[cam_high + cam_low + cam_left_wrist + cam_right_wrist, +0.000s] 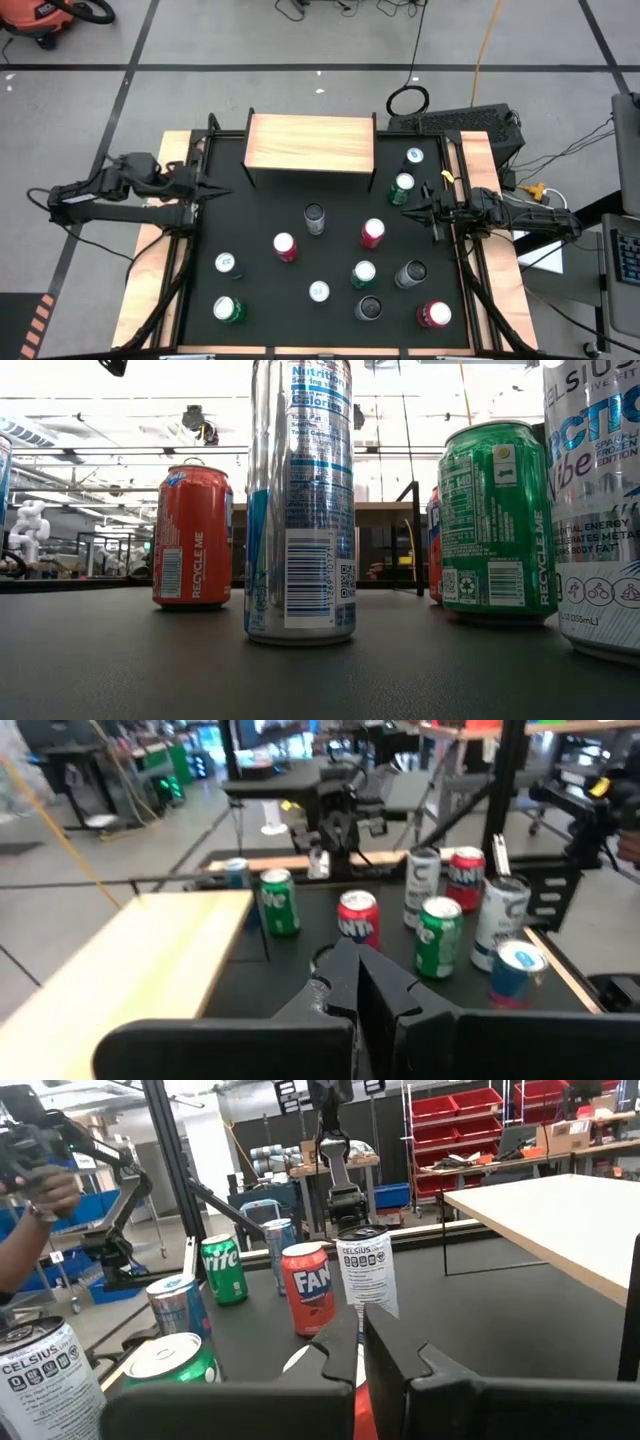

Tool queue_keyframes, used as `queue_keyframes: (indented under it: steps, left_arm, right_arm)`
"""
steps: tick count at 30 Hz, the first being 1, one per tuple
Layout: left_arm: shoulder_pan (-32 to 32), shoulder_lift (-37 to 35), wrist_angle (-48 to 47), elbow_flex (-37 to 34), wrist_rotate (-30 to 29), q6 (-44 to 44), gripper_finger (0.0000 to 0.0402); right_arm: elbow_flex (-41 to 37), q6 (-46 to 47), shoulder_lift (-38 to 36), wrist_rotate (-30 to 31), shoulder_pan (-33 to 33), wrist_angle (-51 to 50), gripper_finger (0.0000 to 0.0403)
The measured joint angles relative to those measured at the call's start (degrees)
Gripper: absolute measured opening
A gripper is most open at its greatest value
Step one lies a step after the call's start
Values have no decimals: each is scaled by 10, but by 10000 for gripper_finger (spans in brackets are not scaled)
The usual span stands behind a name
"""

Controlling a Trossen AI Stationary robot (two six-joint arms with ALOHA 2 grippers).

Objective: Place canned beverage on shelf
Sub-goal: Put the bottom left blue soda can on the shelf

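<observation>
The shelf [310,145], a light-wood board on thin black legs, stands at the far middle of the black table with nothing on it; it also shows in the left wrist view [150,955] and the right wrist view [560,1220]. Several beverage cans stand upright on the table, among them a silver one [315,218], two red ones [284,246] [372,232] and a green one [363,273]. My left gripper [205,188] [355,985] hovers shut at the table's left edge. My right gripper [408,212] [360,1345] hovers shut at the right edge, near a green can [402,186].
More cans stand toward the near edge [228,309] [433,314] and at the far right [414,158]. The low view shows a tall silver can [300,510] close up, with red [192,535] and green [497,520] ones beside it. A person's hand [40,1190] shows beyond the table.
</observation>
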Motion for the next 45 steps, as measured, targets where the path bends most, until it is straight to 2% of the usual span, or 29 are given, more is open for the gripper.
queue_keyframes:
  steps: [6,16,21,28,31,36,40,45]
  left_arm:
    - [0,13,0,-7,2,-14,0]
    - [0,16,10,-7,-1,3,0]
    - [0,29,49,-7,-31,5,0]
    - [0,55,83,-7,-36,-20,0]
    - [0,66,115,-7,-44,-30,0]
    - [0,86,141,-7,-75,-27,0]
    - [0,98,104,-7,-116,2,0]
    - [0,108,90,-7,-100,-14,0]
  right_arm:
    - [1,34,0,0,0,12,0]
    - [1,-54,0,19,0,10,0]
    - [3,-101,0,31,0,-8,0]
    - [3,-14,0,50,0,2,0]
    - [3,32,0,62,0,47,0]
    - [38,69,1,63,0,30,0]
    - [71,68,7,75,0,27,0]
    - [153,24,38,75,0,-2,0]
